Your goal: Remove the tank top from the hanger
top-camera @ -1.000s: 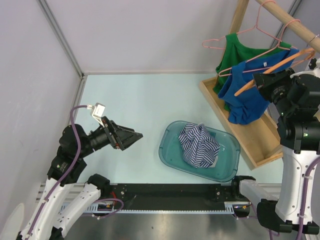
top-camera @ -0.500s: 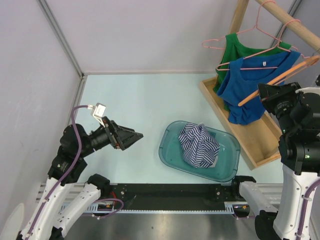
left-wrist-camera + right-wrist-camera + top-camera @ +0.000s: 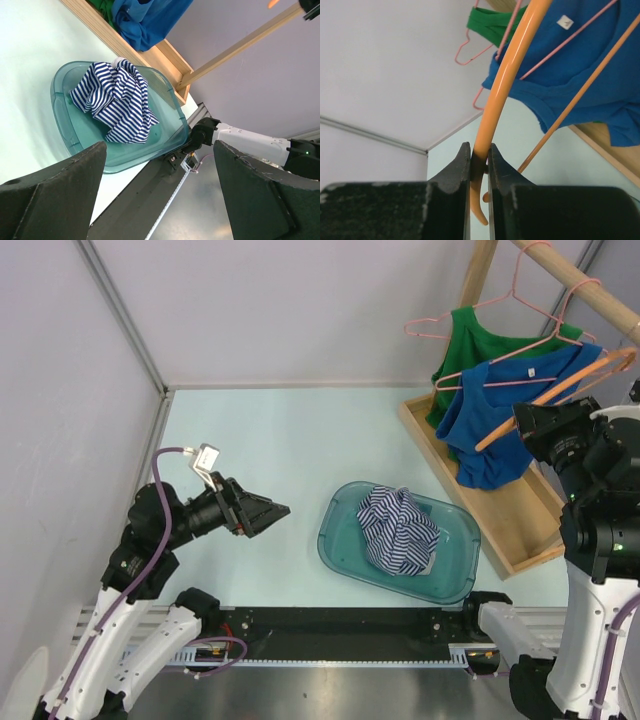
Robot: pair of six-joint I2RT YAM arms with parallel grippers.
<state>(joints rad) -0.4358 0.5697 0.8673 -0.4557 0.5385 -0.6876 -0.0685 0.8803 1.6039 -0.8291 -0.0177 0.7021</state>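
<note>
I am holding the right pincer (image 3: 479, 161) clamped on the lower curve of the orange hanger (image 3: 507, 70), toward the right edge of the overhead view. The blue tank top (image 3: 495, 425) is hanging at the wooden rack (image 3: 520, 530) in the upper right, just behind that hanger, with a pink wire hanger (image 3: 490, 362) crossing its neckline; which hanger is carrying it I cannot tell. A green tank top (image 3: 462, 345) is hanging beside it. At lower left, the left pincer (image 3: 268, 511) is hovering over the surface (image 3: 280, 440), fingers spread apart and gripping nothing, pointing toward a teal basin (image 3: 338, 540) that is holding a striped cloth (image 3: 400, 530).
</note>
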